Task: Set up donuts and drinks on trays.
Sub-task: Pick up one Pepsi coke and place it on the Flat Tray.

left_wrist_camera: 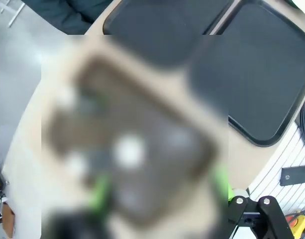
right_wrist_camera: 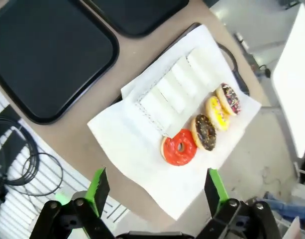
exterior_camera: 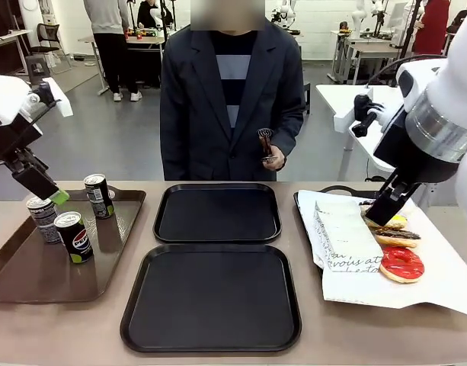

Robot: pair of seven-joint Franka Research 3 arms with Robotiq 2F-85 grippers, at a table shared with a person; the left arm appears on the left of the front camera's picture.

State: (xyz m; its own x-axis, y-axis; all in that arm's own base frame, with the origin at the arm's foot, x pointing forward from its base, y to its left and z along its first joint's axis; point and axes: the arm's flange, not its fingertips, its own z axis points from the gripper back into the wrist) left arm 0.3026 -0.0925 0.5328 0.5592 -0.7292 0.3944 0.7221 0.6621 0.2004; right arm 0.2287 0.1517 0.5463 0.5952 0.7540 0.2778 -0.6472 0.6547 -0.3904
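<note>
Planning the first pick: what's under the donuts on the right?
The donuts lie on white paper, beside folded white sleeves. The paper covers a dark tray; only its rim shows, so its surface is hidden.

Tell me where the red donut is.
Front view: the red donut lies on the white paper on the robot's right, beside the chocolate donut.

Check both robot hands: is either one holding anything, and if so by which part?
Nothing is held. The right hand hangs open above the donuts, with nothing between its fingers. The left hand is open by the cans.
</note>
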